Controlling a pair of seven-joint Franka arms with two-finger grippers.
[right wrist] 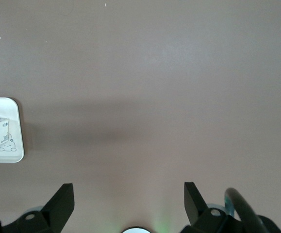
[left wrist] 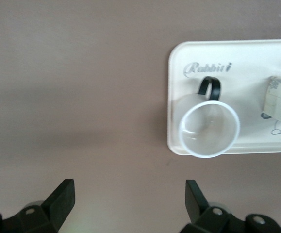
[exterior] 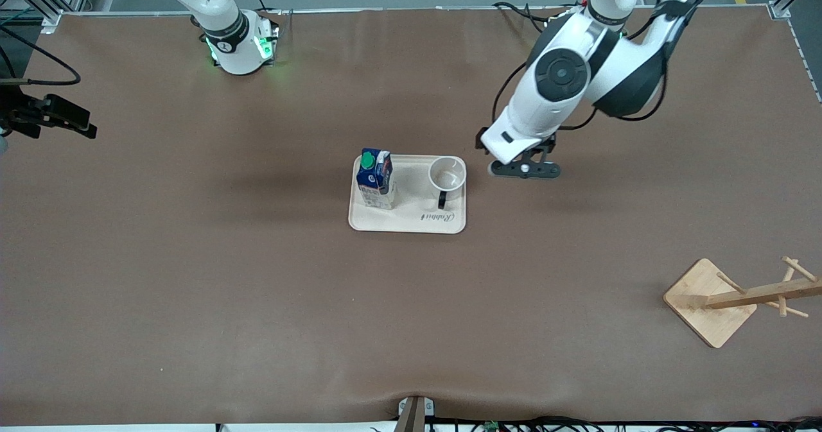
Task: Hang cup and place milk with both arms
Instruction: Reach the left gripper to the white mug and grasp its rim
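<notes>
Brown table (exterior: 192, 278) carries a tray (exterior: 407, 223) at its middle, cup (exterior: 447, 176) and milk (exterior: 375, 178) standing on it, nothing gripped yet. Left gripper (exterior: 525, 169) hovers just beside the tray's cup edge, fingers spread — next, a descent onto the cup. Right gripper (right wrist: 128, 204), also spread, waits over bare table.

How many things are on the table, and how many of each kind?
Cup, upright on the tray: 1
Milk carton, upright on the tray: 1
Tray: 1
Wooden rack, toward the left arm's end of the table: 1
Total: 4
</notes>
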